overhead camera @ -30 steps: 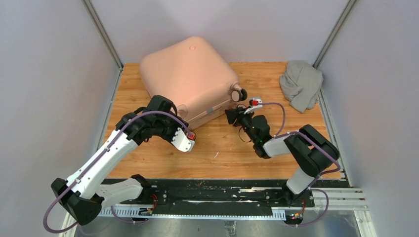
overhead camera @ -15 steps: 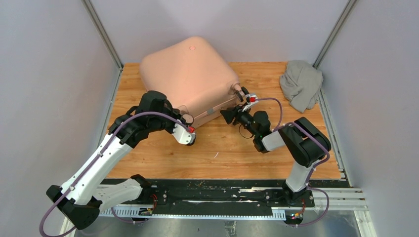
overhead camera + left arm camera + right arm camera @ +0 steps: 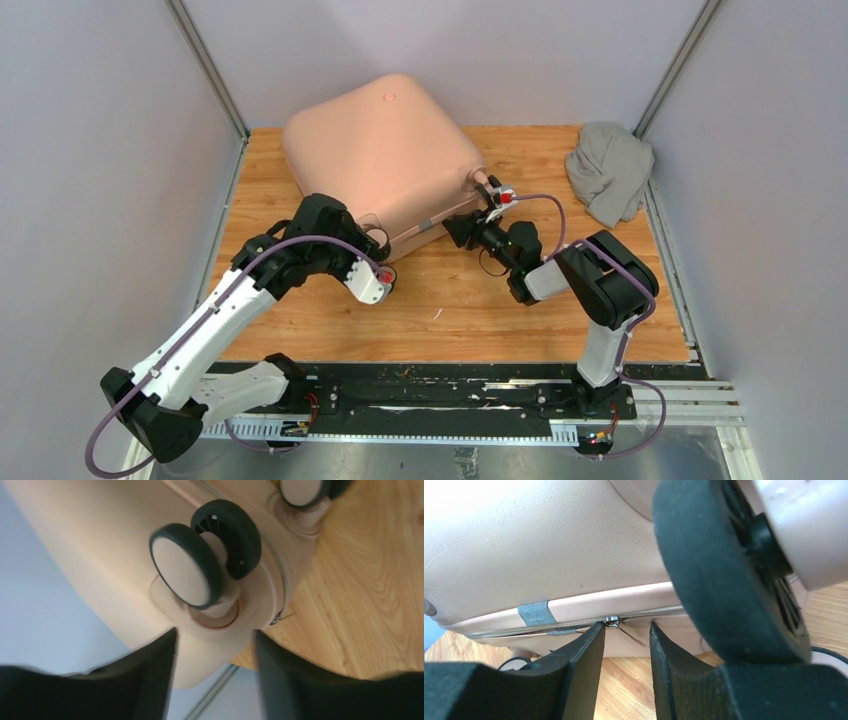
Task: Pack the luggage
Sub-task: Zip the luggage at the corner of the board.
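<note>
Luggage position: The luggage (image 3: 385,150) lies flat on the table (image 3: 470,320), shell uppermost. Its wheeled end is turned toward both claws and sits directly ahead of each.

Left claw: The left gripper (image 3: 215,647) is held spread, with nothing between its fingers. The left-hand caster (image 3: 185,565) and its moulded socket sit just ahead of the gap.

Right claw: The right gripper (image 3: 626,632) is likewise spread and nothing is clamped. The zip pull (image 3: 613,622) lies at the mouth of the gap, just past the fingertips. The right-hand caster (image 3: 719,575) crowds in close on the claw's right.

Handling: The shell is judged stiff, smooth and rounded, so a pinch on its bare surface is expected to slip. The case is bulky against either claw. Its weight cannot be told.

Points of hold: The zip pull is judged the proper hold for opening, though it is thin and easily missed. The grey tab (image 3: 536,613), left of the right claw on the seam, and the caster stems are noted as secondary holds for steadying.

Container: The seam is shut wherever it is seen, so the interior is hidden and the contents cannot be told.

Loose item: A grey cloth (image 3: 610,170) lies outside the case, well off to the right claw's right.
</note>
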Controlling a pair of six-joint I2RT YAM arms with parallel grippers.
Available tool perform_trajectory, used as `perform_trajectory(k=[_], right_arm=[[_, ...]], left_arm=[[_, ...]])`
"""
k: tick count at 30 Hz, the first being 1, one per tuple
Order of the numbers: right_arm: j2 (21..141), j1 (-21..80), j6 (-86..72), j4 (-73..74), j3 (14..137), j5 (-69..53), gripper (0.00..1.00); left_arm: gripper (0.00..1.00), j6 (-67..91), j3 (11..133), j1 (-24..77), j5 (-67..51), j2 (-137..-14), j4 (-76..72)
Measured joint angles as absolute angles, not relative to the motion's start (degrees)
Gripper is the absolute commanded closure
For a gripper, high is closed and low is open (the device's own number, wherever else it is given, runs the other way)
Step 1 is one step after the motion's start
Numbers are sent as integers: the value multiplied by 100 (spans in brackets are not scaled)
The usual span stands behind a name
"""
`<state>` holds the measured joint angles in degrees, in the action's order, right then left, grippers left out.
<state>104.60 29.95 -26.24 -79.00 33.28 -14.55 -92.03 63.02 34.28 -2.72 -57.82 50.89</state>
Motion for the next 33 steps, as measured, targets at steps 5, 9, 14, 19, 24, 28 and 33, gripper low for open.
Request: perform_trajectory(k=[5, 9, 14, 19, 24, 28, 33], right_arm=[[10466, 2995, -2626, -7905, 3328, -1452, 59], [10466, 2995, -2626, -7907, 3326, -1450, 59], [10486, 2998, -2637, -7940, 3323, -1448, 60], [10584, 2998, -2687, -8123, 3304, -1446, 61], [10700, 2995, -2722, -8300, 3258, -1424, 63], [10753, 2995, -2722, -8274, 3258, -1387, 70], [10753, 2995, -2711, -8274, 3253, -1339, 89]], left_arm=[[0, -9445, 6149, 3430, -257, -6042, 5352], [0, -9435, 6335, 3430, -451, -6458, 5426], [0, -9402, 6532, 3433, -659, -6958, 5599], [21, -9443, 6578, 3435, -742, -7144, 5655], [56, -9526, 6587, 3531, -666, -7188, 5924], [80, -9557, 6589, 3660, -558, -7185, 5900], [93, -9550, 6589, 3752, -434, -7168, 5905]])
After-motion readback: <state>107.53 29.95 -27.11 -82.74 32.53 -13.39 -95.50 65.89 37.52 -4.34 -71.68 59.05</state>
